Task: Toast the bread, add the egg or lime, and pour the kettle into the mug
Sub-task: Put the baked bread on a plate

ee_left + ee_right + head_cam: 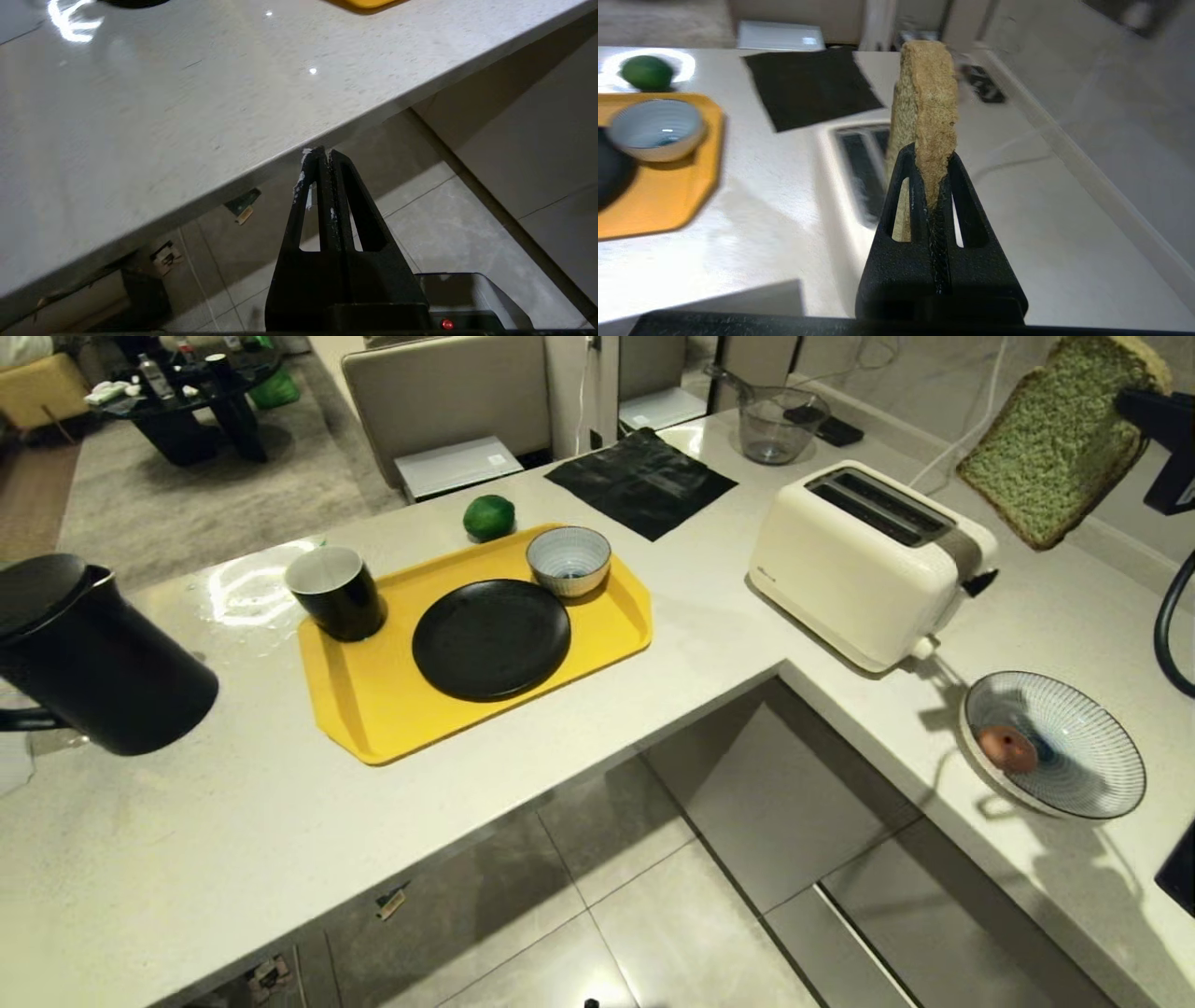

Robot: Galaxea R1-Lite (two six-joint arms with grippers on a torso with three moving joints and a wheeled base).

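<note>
The bread [1060, 439], a green slice with a tan crust, hangs in the air above and to the right of the white toaster [868, 560]. My right gripper [930, 156] is shut on its edge, to the right of the toaster's slots [864, 172]. The lime [489, 516] lies on the counter behind the yellow tray [373, 700]. On the tray's left end stands the black mug [336, 593]. At far left is the black kettle [84, 653]. The pink egg [1006, 749] rests in a striped bowl [1074, 775] at the right. My left gripper [323, 151] is shut and empty, below the counter's edge.
The tray also carries a black plate [491, 638] and a small striped bowl [569, 560]. Behind them a black mat [640, 481] and a clear glass jug [780, 425] sit on the L-shaped counter. Tiled floor lies in front.
</note>
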